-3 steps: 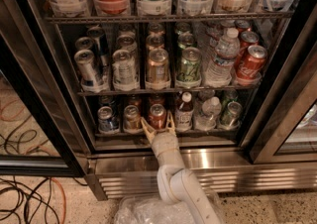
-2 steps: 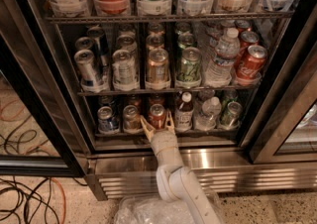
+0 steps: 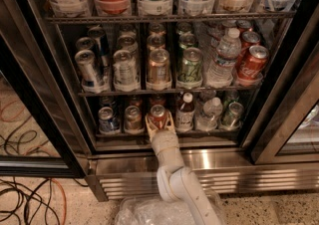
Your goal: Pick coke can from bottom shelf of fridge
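Observation:
The coke can (image 3: 158, 115), small and red with a silver top, stands at the front middle of the bottom shelf (image 3: 214, 131) of the fridge (image 3: 249, 169). My gripper (image 3: 159, 122) reaches in from below on a white arm. Its two pale fingers hug the can's left and right sides, closing on it. The can stands upright on the rack. A brownish-gold can (image 3: 132, 118) and a blue-and-silver can (image 3: 106, 118) stand to its left.
A small white-capped bottle (image 3: 185, 112), a water bottle (image 3: 209, 113) and a green can (image 3: 232, 114) stand right of the can. The rack above (image 3: 164, 89) hangs low over it. The open door frame (image 3: 40, 134) is at left, with cables (image 3: 25, 204) on the floor.

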Controlling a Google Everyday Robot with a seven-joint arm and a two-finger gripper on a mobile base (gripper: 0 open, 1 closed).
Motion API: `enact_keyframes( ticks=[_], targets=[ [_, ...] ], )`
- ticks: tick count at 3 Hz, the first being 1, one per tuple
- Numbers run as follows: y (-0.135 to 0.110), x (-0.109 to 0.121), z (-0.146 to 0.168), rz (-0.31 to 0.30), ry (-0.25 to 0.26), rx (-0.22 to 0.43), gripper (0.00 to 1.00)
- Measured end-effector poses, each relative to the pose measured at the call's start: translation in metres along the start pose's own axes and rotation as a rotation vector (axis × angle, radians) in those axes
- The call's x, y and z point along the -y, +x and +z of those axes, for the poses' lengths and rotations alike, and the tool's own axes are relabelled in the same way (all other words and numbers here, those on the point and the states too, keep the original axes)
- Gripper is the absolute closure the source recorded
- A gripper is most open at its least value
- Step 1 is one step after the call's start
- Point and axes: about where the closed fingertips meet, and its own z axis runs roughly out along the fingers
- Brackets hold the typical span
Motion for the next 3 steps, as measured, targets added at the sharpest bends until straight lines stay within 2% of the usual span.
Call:
enact_keyframes(
  ticks=[1, 2, 3],
  targets=[
    [0.0000, 0.0000, 0.0000, 0.000, 0.000, 0.000, 0.92],
    [0.0000, 0.0000, 0.0000, 0.000, 0.000, 0.000, 1.00],
    [-0.0001, 0.0000, 0.0000, 0.000, 0.000, 0.000, 1.00]
  ],
)
